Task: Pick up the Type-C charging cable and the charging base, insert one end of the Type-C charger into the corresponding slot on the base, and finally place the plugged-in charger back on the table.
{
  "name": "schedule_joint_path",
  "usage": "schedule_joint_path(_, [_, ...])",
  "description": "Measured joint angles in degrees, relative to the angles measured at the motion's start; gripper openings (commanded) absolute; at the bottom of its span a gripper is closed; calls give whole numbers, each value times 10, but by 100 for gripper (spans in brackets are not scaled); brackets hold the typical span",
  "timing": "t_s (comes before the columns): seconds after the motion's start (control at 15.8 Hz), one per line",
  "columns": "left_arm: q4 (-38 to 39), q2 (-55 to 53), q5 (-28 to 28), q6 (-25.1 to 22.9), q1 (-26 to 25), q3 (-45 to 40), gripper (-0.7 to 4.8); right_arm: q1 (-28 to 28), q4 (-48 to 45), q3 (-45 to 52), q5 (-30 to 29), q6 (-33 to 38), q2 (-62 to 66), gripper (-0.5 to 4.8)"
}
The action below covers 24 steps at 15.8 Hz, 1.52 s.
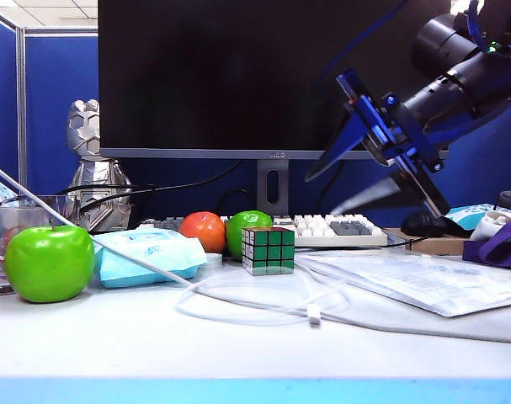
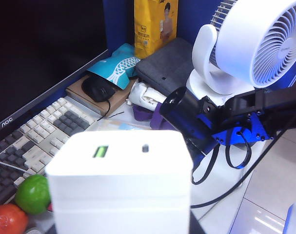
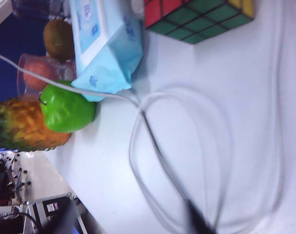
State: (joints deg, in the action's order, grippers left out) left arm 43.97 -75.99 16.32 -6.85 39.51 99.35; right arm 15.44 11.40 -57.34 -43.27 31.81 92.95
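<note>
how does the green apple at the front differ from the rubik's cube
The green apple is round and smooth; the Rubik's cube is boxy with flat faces. The apple is one glossy green with a short stem; the cube's facing sides are a grid of green and white squares with dark lines. In the exterior view the apple looks larger and stands at the left, the cube near the middle. Both rest on the table, and no tool touches either.

White "AOC" lettering shows on the lower bezel of the big black flat monitor (image 2: 35, 73), seen from the left wrist camera. Front on, the same bezel carries a tiny mark, too small to read. The tall yellow printed pouch (image 2: 155, 23) and the pale blue soft wipes pack (image 1: 146, 255) both bear print, illegible here.
</note>
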Motion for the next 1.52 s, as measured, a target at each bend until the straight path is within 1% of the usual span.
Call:
schedule_joint_path(0.13, [0, 0, 0, 0, 0, 0, -6, -1, 6, -2, -6, -1, 0, 279])
schedule_joint_path(0.19, [0, 0, 0, 0, 0, 0, -6, 6, 30, -3, -26, -3, -1, 279])
schedule_joint_path(0.25, [0, 0, 0, 0, 0, 0, -6, 15, 64, -3, -27, -35, -1, 279])
schedule_joint_path(0.38, [0, 0, 0, 0, 0, 0, -6, 50, 122, -3, 22, -106, -1, 273])
schedule_joint_path(0.51, [0, -1, 0, 0, 0, 0, -6, 92, 143, -3, 81, -135, -1, 262])
schedule_joint_path(0.63, [0, -1, 0, 0, 0, 0, -6, 114, 146, -3, 114, -138, -1, 238])
schedule_joint_path(0.69, [0, -1, 0, 0, 0, 0, -6, 124, 148, -3, 141, -138, -1, 238])
schedule_joint_path(0.76, [0, -1, 0, 0, 0, 0, -6, 127, 158, -3, 168, -139, -1, 237])
schedule_joint_path(0.82, [0, -1, 0, 0, 0, 0, -6, 127, 168, -3, 179, -139, -1, 229])
schedule_joint_path(0.88, [0, -1, 0, 0, 0, 0, -6, 126, 178, -3, 189, -139, 0, 209])
schedule_joint_path(1.26, [0, -1, 0, 0, 0, 0, -6, 126, 185, -3, 190, -139, 38, 206])
schedule_joint_path(1.33, [0, -1, 0, 0, 0, 0, -6, 126, 184, -3, 181, -139, 45, 206])
schedule_joint_path(1.52, [0, -1, 0, 0, 0, 0, -6, 126, 164, -3, 178, -138, 55, 200])
